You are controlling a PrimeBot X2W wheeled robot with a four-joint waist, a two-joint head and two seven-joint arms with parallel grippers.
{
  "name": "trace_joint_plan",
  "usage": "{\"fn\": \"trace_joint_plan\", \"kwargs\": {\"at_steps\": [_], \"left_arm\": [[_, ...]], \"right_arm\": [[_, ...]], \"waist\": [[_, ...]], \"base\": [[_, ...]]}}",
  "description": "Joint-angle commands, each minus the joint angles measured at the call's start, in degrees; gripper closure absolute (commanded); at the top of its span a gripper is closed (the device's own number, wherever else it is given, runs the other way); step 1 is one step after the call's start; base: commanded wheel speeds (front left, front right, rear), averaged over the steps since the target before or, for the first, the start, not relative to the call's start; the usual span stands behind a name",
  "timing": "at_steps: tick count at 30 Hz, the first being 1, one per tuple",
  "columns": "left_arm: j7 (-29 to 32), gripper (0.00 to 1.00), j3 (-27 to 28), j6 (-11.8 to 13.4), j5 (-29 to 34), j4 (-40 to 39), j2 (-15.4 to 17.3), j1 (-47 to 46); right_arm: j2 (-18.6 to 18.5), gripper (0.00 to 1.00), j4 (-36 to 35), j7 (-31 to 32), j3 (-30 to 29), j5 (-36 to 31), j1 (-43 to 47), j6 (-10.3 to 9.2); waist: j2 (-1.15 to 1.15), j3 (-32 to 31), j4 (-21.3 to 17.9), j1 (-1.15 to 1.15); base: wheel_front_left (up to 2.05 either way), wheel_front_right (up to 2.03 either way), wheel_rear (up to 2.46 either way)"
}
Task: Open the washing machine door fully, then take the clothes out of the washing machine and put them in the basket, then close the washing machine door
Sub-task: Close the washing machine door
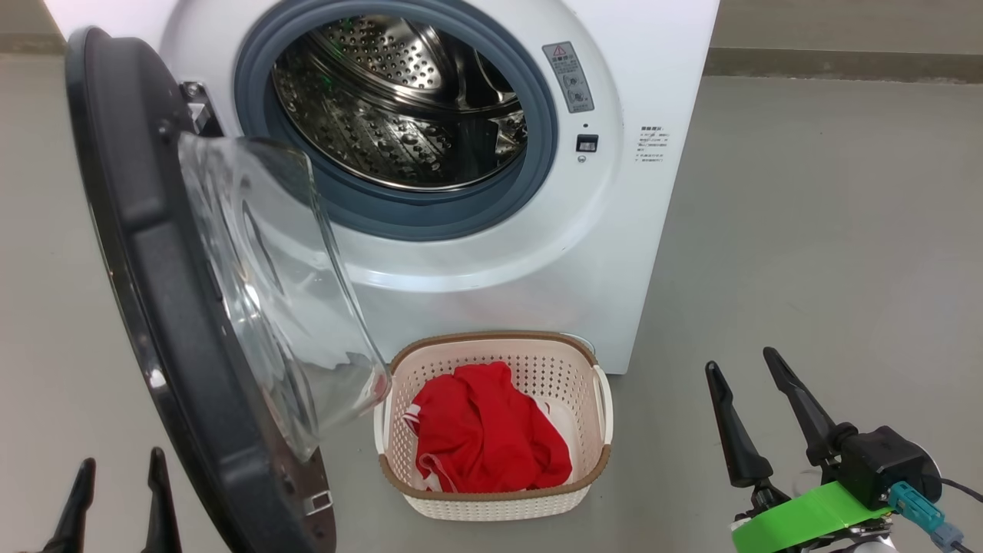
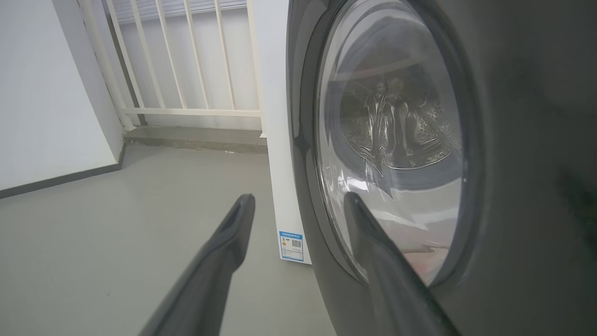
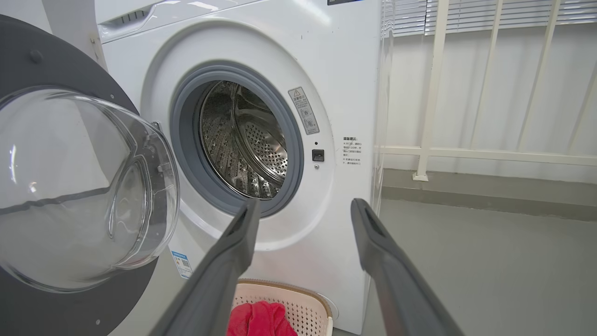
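- Closest to my head camera are the two grippers at the bottom edge. The left gripper is at the lower left and the right gripper at the lower right, with a band of green tape across the right one's wrist.
- Both pairs of jaws stand wide apart, and I see nothing held between either pair.
- My left gripper sits just beside the outer face of the door. On the left wrist camera one finger overlaps the door's window, and I cannot tell whether it touches.
- That door is swung out to the left of the washing machine. Its black rim is nearly edge-on to me and its clear glass bowl bulges toward the opening.
- Inside the grey rubber ring, the perforated steel drum is exposed.
- On the grey floor the basket stands right in front of the machine, just beside the lower edge of the glass bowl.
- Red clothes lie bunched inside the basket, with white trim showing at their left edge.
- My right gripper hangs above the floor to the right of the basket, apart from it, fingers pointing toward the machine's front.
- Behind the machine, the right wrist camera shows a white railing.
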Motion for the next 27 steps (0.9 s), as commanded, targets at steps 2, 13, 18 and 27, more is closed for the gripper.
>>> {"fn": "trace_joint_plan", "kwargs": {"at_steps": [2,13,18,27], "left_arm": [[-0.7,0.00,1.7,-0.4,0.8,-1.5,0.2,-1.7],[0.2,1.00,5.4,-1.3,-14.3,-0.5,-1.3,-6.0],[8.2,1.00,7.4,-1.6,-32.4,-3.9,-1.5,-9.8],[30.9,1.00,9.0,8.7,-65.8,-15.6,-1.2,-14.0]], "right_arm": [[-0.5,0.00,-1.3,-0.4,1.5,-0.4,-2.0,0.28],[-0.5,0.00,-1.0,-0.4,1.2,-0.5,-1.7,0.28],[-0.5,0.00,-0.9,-0.4,1.4,-0.2,-1.6,0.28],[-0.5,0.00,-1.0,-0.4,1.8,0.7,-1.3,0.28]], "waist": [[0.00,0.0,0.0,0.00],[0.00,-0.2,0.3,0.00],[0.00,-0.4,0.3,0.00],[0.00,-0.4,0.0,0.00]], "base": [[0.00,0.00,0.00],[0.00,0.00,0.00],[0.00,0.00,0.00],[0.00,0.00,0.00]]}}
